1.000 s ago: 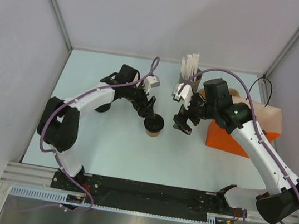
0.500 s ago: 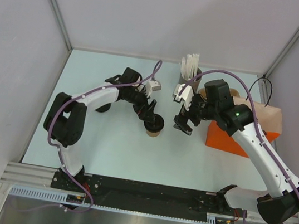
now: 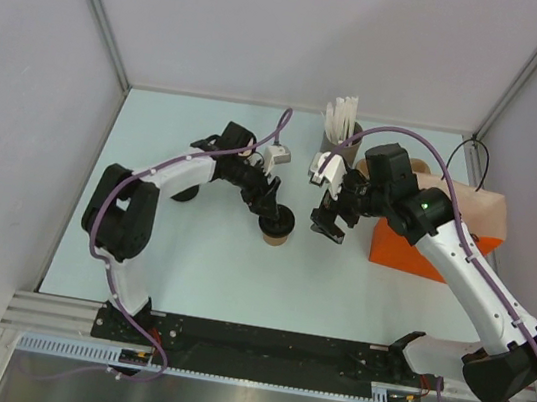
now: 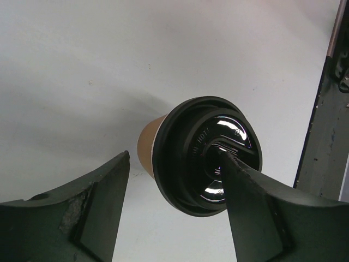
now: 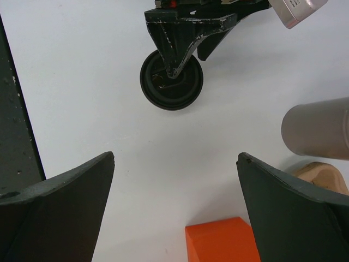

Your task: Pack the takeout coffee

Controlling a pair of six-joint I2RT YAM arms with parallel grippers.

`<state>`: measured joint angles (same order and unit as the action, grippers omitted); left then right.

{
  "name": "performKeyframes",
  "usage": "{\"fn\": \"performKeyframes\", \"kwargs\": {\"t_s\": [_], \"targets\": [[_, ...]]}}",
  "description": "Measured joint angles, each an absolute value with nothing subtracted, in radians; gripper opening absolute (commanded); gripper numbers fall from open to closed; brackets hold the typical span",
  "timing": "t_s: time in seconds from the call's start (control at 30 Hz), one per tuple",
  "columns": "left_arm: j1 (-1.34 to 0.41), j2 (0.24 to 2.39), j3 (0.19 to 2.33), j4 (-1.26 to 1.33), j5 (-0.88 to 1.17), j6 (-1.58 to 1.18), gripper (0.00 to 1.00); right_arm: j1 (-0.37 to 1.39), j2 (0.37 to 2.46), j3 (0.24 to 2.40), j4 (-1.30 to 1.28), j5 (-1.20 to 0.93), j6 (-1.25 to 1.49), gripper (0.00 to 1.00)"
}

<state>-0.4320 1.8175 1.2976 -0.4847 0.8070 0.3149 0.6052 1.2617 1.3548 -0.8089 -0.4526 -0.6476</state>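
The takeout coffee (image 3: 275, 229) is a small tan cup with a black lid (image 4: 204, 155), standing upright mid-table. My left gripper (image 3: 269, 208) hovers right at it, open. In the left wrist view one finger (image 4: 262, 213) overlaps the lid's centre, while the other finger (image 4: 92, 207) stands apart from the cup's tan side (image 4: 147, 147). My right gripper (image 3: 326, 227) hangs open just right of the cup with nothing between its fingers. The right wrist view shows the lid (image 5: 172, 81) ahead of that gripper (image 5: 175, 157). The orange paper bag (image 3: 421, 248) lies to the right.
A grey holder with white straws (image 3: 343, 131) stands at the back and shows as a metal cylinder (image 5: 319, 128) in the right wrist view. A tan paper shape (image 3: 475, 204) sits behind the orange bag. A dark object (image 3: 186, 193) lies under the left arm.
The left gripper's jaws have narrowed around the cup's lid, and the left arm's elbow has shifted slightly right. The right arm has stayed still.
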Motion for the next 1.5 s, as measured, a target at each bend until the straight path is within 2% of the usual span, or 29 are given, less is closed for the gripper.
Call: {"fn": "performKeyframes", "kwargs": {"t_s": [0.23, 0.4, 0.5, 1.0, 1.2, 1.5], "targets": [[-0.432, 1.828, 1.298, -0.491, 0.828, 0.316, 0.72, 0.605, 1.257, 1.354, -0.809, -0.450, -0.648, 1.00], [-0.433, 1.833, 1.298, -0.503, 0.846, 0.317, 0.60, 0.606, 1.255, 1.354, -0.807, -0.445, -0.648, 1.00], [-0.436, 1.833, 1.298, -0.508, 0.854, 0.321, 0.57, 0.607, 1.255, 1.353, -0.802, -0.441, -0.648, 1.00], [-0.435, 1.858, 1.325, -0.542, 0.867, 0.342, 0.59, 0.599, 1.254, 1.348, -0.784, -0.427, -0.643, 1.00], [-0.433, 1.865, 1.330, -0.548, 0.876, 0.348, 0.50, 0.557, 1.287, 1.348, -0.738, -0.477, -0.583, 0.98], [-0.429, 1.872, 1.328, -0.538, 0.895, 0.348, 0.49, 0.546, 1.378, 1.314, -0.636, -0.539, -0.455, 0.97]]}}
